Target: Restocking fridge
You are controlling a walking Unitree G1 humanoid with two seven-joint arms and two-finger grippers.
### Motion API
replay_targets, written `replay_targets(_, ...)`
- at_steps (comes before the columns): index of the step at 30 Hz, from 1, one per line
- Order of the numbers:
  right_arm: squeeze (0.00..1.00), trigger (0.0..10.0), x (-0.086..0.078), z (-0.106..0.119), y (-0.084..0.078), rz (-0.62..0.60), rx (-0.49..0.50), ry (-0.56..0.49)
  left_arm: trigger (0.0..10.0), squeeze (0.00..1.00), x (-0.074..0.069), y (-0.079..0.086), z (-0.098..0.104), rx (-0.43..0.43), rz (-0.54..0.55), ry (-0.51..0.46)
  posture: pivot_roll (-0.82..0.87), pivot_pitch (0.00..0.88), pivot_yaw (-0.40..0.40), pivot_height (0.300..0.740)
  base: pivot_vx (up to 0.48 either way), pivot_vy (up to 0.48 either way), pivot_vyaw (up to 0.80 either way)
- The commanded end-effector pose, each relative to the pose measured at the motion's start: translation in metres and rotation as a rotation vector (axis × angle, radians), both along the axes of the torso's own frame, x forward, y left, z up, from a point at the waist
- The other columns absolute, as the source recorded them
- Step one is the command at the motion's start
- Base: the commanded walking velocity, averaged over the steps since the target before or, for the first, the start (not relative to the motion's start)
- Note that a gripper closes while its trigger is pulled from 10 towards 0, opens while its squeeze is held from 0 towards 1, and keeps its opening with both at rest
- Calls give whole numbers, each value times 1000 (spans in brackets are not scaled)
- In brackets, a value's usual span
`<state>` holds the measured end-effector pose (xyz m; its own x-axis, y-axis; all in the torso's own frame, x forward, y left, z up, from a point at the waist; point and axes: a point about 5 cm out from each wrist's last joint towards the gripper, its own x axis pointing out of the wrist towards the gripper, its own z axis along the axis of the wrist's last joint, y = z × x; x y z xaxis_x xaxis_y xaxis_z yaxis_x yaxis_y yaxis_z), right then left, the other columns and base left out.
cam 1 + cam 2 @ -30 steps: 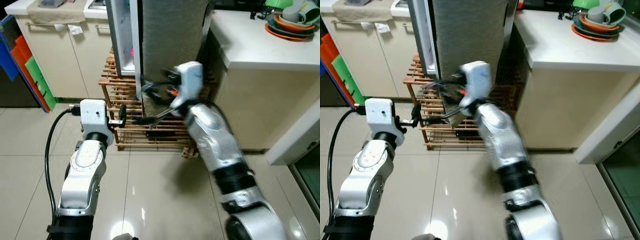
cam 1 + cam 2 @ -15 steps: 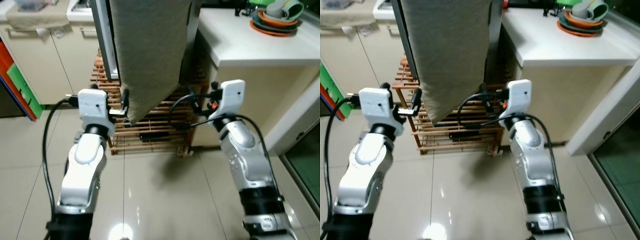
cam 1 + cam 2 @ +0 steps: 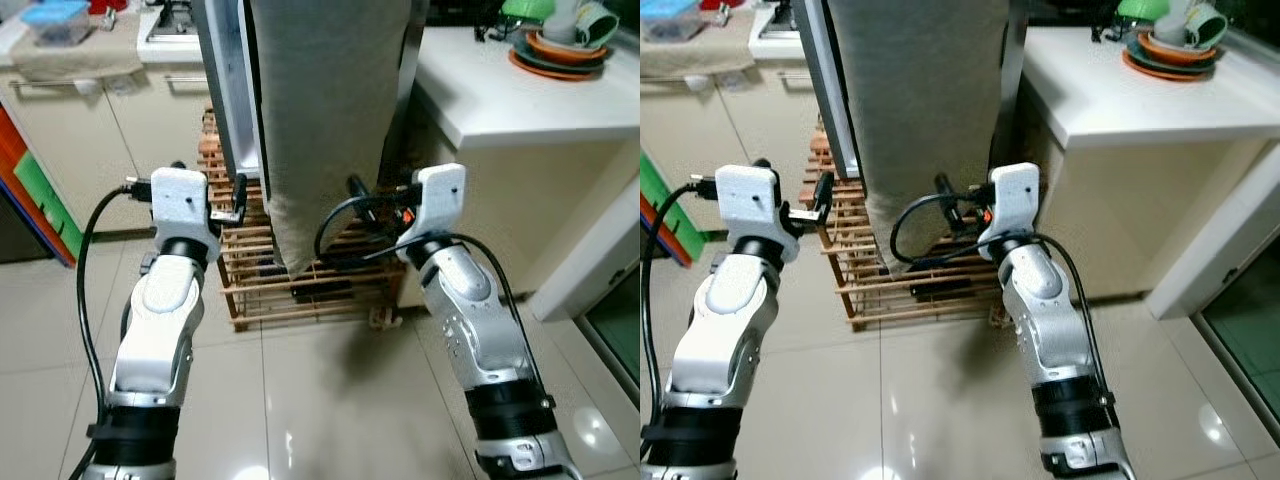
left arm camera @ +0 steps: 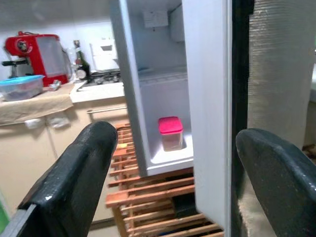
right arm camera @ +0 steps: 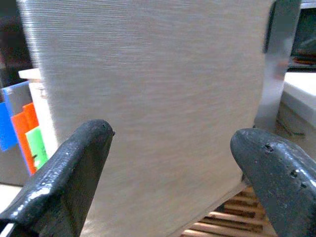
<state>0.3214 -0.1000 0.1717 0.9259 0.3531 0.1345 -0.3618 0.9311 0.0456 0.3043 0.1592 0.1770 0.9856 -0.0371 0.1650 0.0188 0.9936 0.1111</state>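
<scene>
Grey fridge door (image 3: 330,110) now swung open at 12 o'clock; right gripper (image 3: 352,190) pulled back off it since a second ago, left gripper (image 3: 240,195) at its edge, both spread wide, empty. Access gained for restocking. Pink-lidded tub (image 4: 171,133) inside. Wooden rack (image 3: 300,290) beneath, glossy tiled floor (image 3: 330,400), white counter (image 3: 500,95) at 2 o'clock.

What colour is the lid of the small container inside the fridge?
Pink lid, clearest in the left wrist view.

I see glossy beige floor tiles (image 3: 320,400), cream cabinets (image 3: 90,140) at left, a slatted wooden rack (image 3: 310,290) ahead, and a white counter (image 3: 520,100) at right bearing stacked dishes (image 3: 565,45).
</scene>
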Motion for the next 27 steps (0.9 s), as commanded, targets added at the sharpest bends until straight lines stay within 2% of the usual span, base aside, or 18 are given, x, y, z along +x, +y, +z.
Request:
replay_targets(1,0,10000,2,3,-11,-41,-17,-8,10000,0,3,-11,1,8,-29,6,-98,0,4,740,0,0,0)
replay_targets(5,0,10000,4,7,-8,-37,-15,-13,10000,0,6,-8,2,-6,14,11,-98,0,6,740,0,0,0)
replay_targets(10,0,10000,5,8,-4,-33,-20,-15,10000,0,6,-8,3,42,18,-2,-98,0,6,740,0,0,0)
replay_targets(13,0,10000,5,7,-4,-31,-20,-10,10000,0,5,-9,6,10,2,-16,-98,0,6,740,0,0,0)
replay_targets(14,0,10000,5,6,-4,-31,-18,-8,10000,0,4,-7,9,-3,10,-39,-87,0,4,740,454,0,0)
replay_targets(27,0,10000,7,5,0,-5,-18,-2,10000,0,4,-4,10,3,26,-49,-82,0,1,740,457,0,0)
